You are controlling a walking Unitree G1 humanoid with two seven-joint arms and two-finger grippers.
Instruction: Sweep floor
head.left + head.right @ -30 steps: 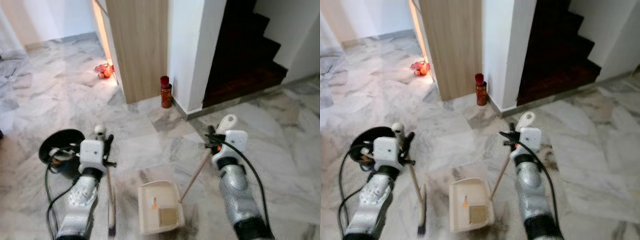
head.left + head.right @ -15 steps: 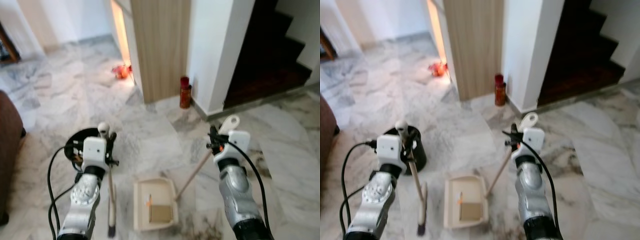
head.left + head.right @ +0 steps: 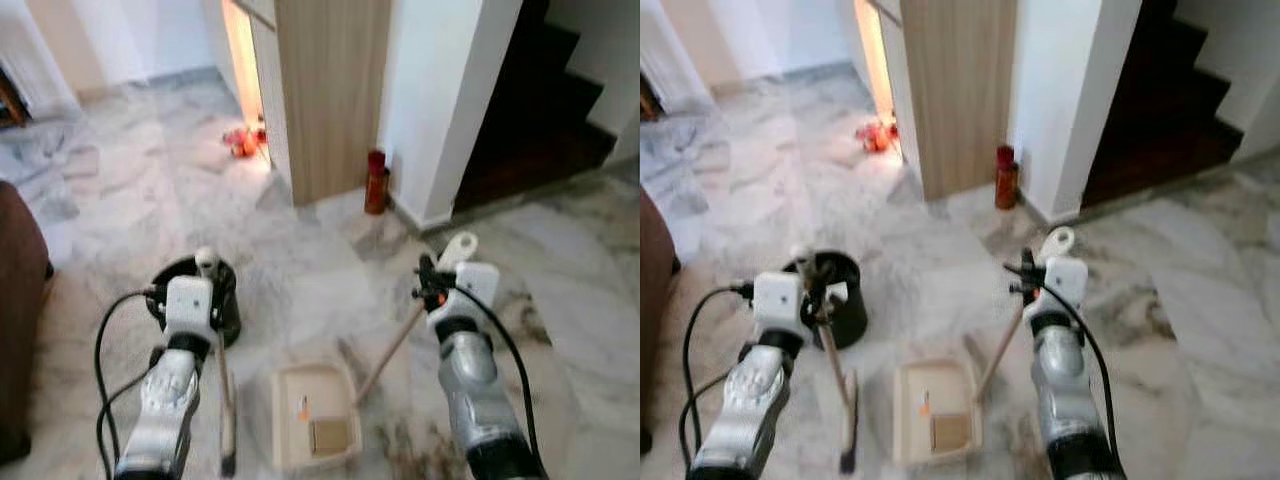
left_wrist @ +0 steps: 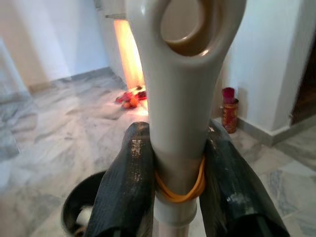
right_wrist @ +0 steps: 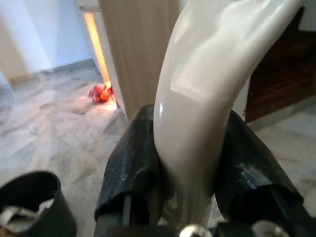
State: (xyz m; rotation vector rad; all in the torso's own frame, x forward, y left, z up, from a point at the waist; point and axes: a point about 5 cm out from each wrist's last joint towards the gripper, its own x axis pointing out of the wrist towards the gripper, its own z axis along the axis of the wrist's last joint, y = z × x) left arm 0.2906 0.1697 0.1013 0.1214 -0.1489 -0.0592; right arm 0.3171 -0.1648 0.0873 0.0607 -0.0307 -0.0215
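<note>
My left jaws point(image 4: 180, 182) clamp the light, stiff broom point(image 3: 836, 375) handle near its top, lower left; my right jaws point(image 5: 190, 168) clamp the dustpan point(image 3: 933, 412) handle's slick, rigid tip
</note>
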